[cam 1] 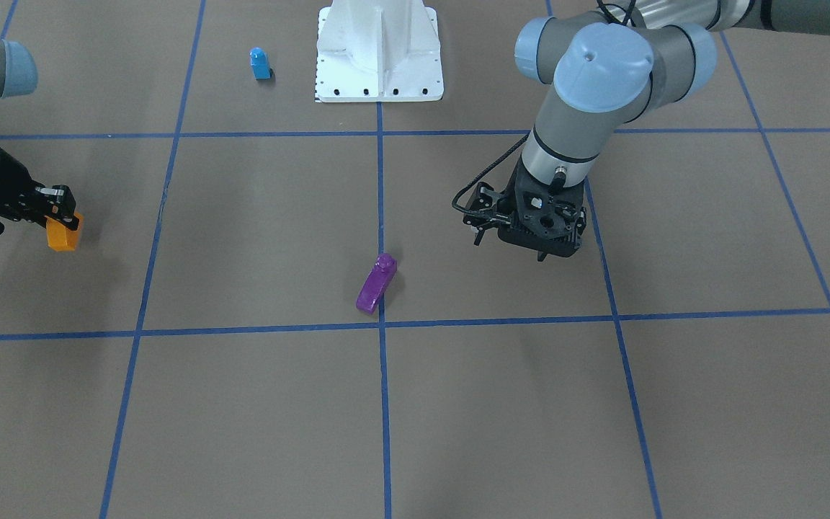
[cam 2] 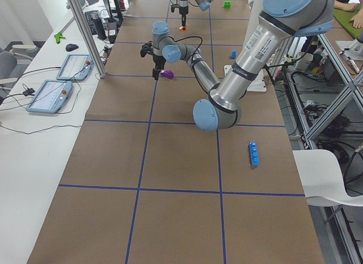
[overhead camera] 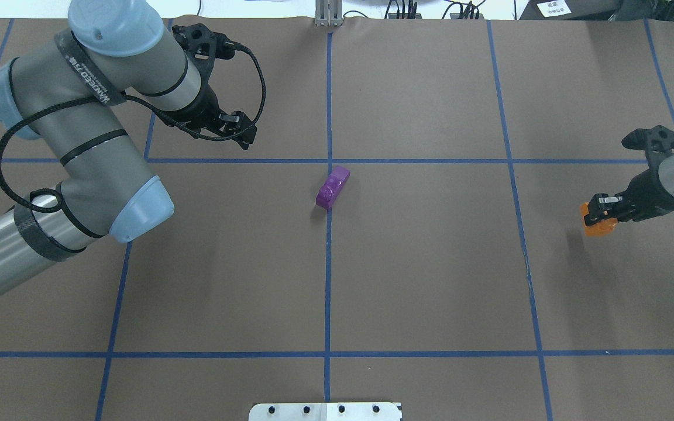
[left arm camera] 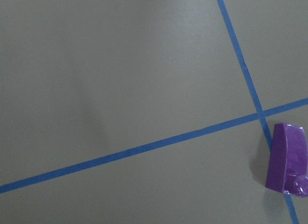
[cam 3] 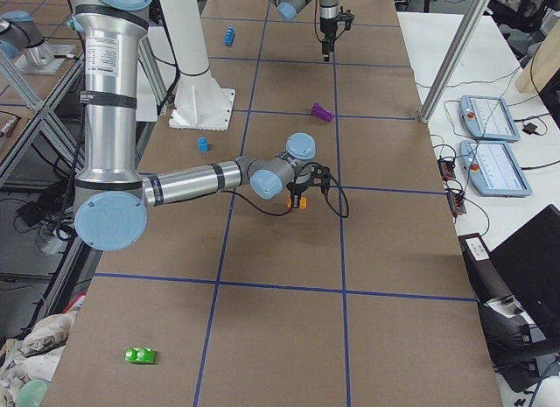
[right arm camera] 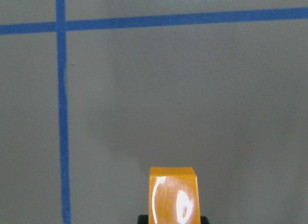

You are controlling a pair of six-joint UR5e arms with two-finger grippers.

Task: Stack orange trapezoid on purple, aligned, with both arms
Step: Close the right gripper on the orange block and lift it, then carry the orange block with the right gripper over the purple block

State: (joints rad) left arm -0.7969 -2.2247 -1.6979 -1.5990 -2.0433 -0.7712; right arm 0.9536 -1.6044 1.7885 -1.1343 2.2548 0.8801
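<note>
Overhead exterior: the purple (overhead camera: 333,187) lies loose in the middle of the surface (overhead camera: 430,280), on the central tape line (overhead camera: 328,292), seemingly tipped onto its side.
Held piece: the orange trapezoid (overhead camera: 599,225) is pinched in the right claw (overhead camera: 597,211) at the far right, apparently lifted just clear.
Free arm: the left claw (overhead camera: 237,126) hovers empty, left of the purple and farther from the robot; its jaws are wide open.
Likely reason: one arm carries, while the other waits nearby to steady or right the purple.
Gap: the orange trapezoid is well apart from the purple, to its right; the purple is near the left claw.
</note>
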